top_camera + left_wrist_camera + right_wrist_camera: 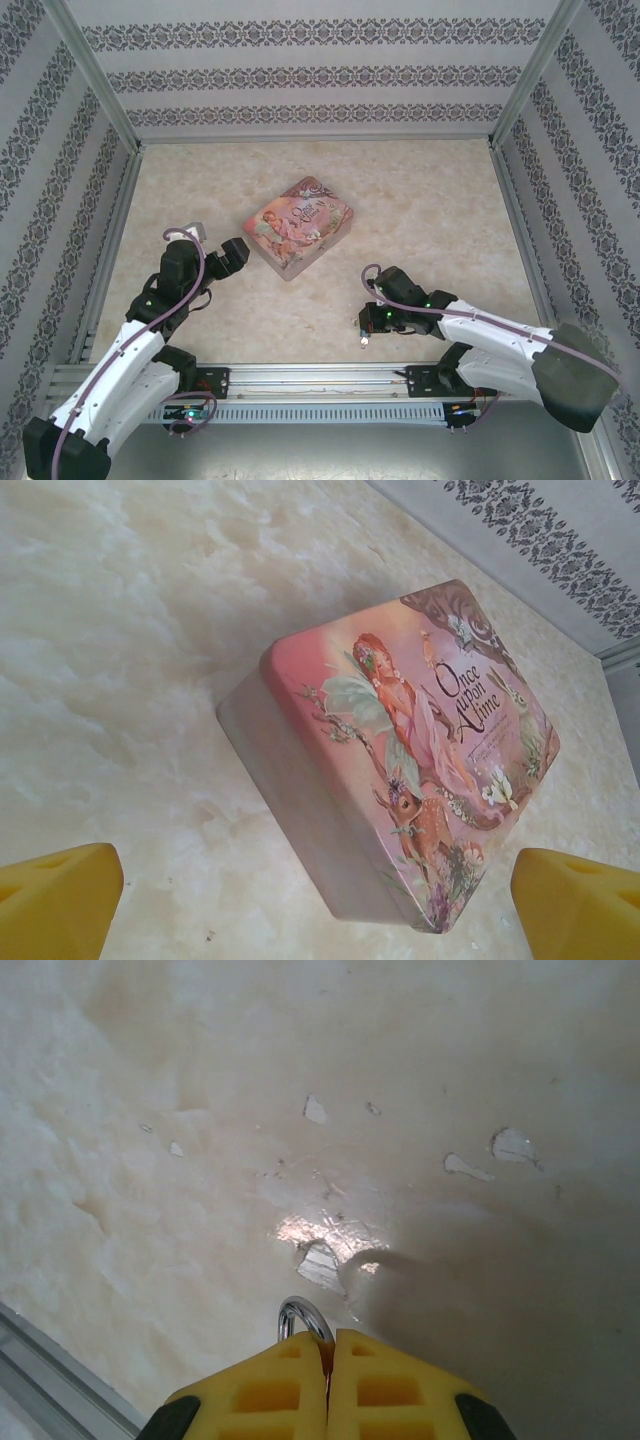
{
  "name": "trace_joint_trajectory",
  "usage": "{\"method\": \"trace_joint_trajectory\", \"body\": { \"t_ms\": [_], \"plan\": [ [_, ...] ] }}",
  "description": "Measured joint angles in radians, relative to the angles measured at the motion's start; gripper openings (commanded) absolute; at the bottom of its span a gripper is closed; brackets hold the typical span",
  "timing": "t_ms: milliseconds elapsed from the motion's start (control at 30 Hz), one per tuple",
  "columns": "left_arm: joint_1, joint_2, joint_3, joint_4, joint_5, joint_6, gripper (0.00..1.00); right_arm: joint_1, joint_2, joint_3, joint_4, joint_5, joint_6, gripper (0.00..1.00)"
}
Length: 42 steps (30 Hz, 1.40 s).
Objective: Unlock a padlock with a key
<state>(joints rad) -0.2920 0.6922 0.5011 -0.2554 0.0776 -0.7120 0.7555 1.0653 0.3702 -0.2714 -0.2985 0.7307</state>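
Marbled table [180, 1140]; silver loop [298, 1303] forward of right jaws

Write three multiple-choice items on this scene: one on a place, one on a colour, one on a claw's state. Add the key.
1. Where does the pink tin lie?
A) just ahead of the left claw
B) in the far right corner
C) in the near left corner

2. What colour are the right claw's pads?
A) black
B) yellow
C) blue

3. The right claw is:
A) wide open
B) shut on nothing
C) shut on a silver ring

Key: 1 A, the left wrist view frames the tin between the spread fingers. 2 B, both pads show yellow foam. 3 C, the ring pokes out between the pressed pads.
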Motion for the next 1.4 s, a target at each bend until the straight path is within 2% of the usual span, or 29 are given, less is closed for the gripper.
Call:
{"method": "trace_joint_trajectory", "body": {
  "t_ms": [333, 467, 733, 1100, 1400],
  "plan": [
    [0.0, 0.0, -0.029, 0.001, 0.019, -0.011, 1.0, 0.0, 0.094, 0.016, 0.071, 0.002, 0.003, 0.0],
    [0.0, 0.013, -0.03, 0.001, 0.023, -0.01, 0.99, -0.001, 0.132, 0.033, 0.09, -0.003, 0.003, 0.05],
    [0.0, 0.036, -0.027, 0.0, 0.023, 0.009, 0.99, -0.008, 0.173, 0.06, 0.089, -0.011, 0.001, 0.09],
    [0.013, 0.048, -0.014, -0.001, 0.023, 0.04, 0.99, -0.021, 0.166, 0.062, 0.058, -0.003, -0.005, 0.23],
    [0.021, 0.048, 0.013, -0.001, 0.018, 0.067, 0.99, -0.048, 0.063, 0.082, -0.01, 0.027, -0.025, 0.31]
  ]
}}
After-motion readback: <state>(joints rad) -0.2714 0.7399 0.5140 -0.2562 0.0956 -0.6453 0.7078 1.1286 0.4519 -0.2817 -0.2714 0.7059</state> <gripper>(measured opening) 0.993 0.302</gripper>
